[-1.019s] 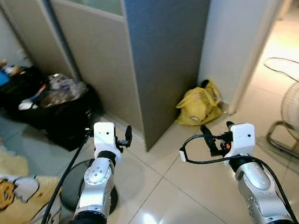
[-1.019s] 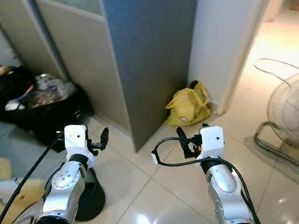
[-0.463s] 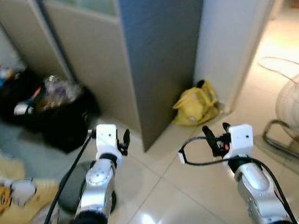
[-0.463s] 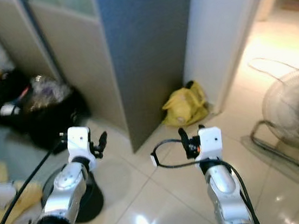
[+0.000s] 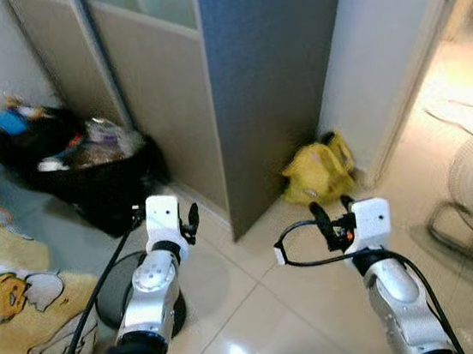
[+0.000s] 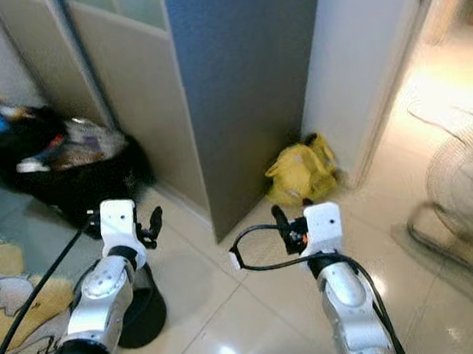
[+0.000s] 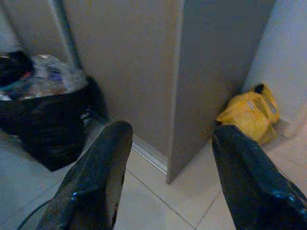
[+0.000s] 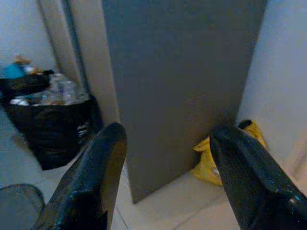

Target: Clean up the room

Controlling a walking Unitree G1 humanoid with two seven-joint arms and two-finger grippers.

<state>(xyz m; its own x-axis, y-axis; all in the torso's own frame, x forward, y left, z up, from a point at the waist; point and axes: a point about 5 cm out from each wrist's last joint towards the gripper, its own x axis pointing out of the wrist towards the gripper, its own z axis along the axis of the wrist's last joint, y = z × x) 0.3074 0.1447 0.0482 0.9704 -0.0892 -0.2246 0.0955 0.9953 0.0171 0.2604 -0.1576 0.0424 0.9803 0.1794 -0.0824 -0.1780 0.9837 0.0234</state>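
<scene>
Both arms raised mid-frame. Left end effector spread, empty; right end effector spread, empty. Yellow bag on floor, centre-right, against grey partition. Black trash bag upper left, full.

The head camera has shifted; nothing in the room has moved.
</scene>
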